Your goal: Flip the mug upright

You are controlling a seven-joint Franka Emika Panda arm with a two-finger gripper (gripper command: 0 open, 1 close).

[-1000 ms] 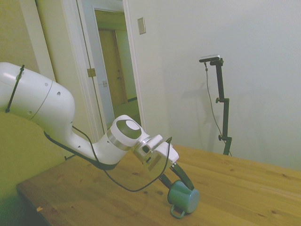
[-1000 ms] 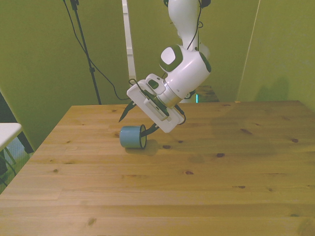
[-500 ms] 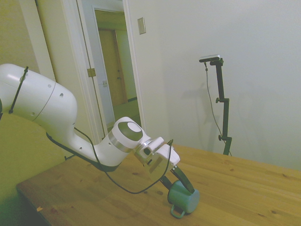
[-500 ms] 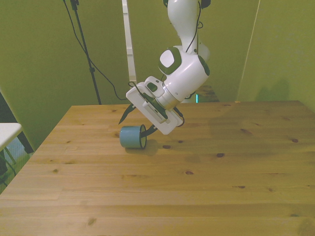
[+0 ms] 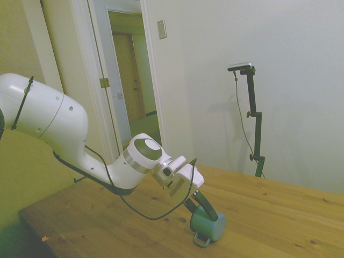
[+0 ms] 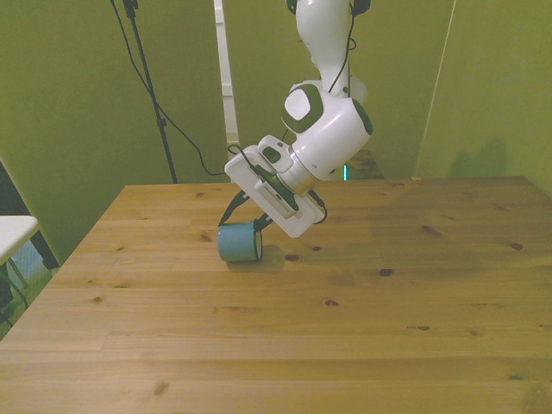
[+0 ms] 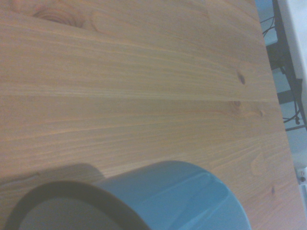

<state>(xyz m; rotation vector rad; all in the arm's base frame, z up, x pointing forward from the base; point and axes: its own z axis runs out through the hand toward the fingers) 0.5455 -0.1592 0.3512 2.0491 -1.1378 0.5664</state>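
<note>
Teal enamel, lying on its side: the mug (image 6: 239, 244) on the pine bench (image 6: 362, 328), toward the front view's left of the bench's middle, body along the boards, handle low against the wood on the side view's near side. Seen close in the wrist view too, rim and curved wall (image 7: 168, 201) over bare planks.

Gripper (image 5: 201, 210) down at the mug's rim end, tilted steeply from the white arm (image 5: 48, 121), dark fingers (image 5: 206, 205) still about half open at the mug's mouth. Apparently closing around the rim wall, one finger inside and one outside, though actual contact too small to confirm.

Step in hand, by the look of it: the grasp at the rim, just ahead of the flip itself. Mug not yet upright, base not yet turned toward the bench.

Next move likely calls for a firm hold on that thin wall, then a wrist rotation carrying the open mouth upward while lifting slightly, so the base can swing under and settle flat. Care needed against slip on smooth enamel and against the handle catching the wood.
</note>
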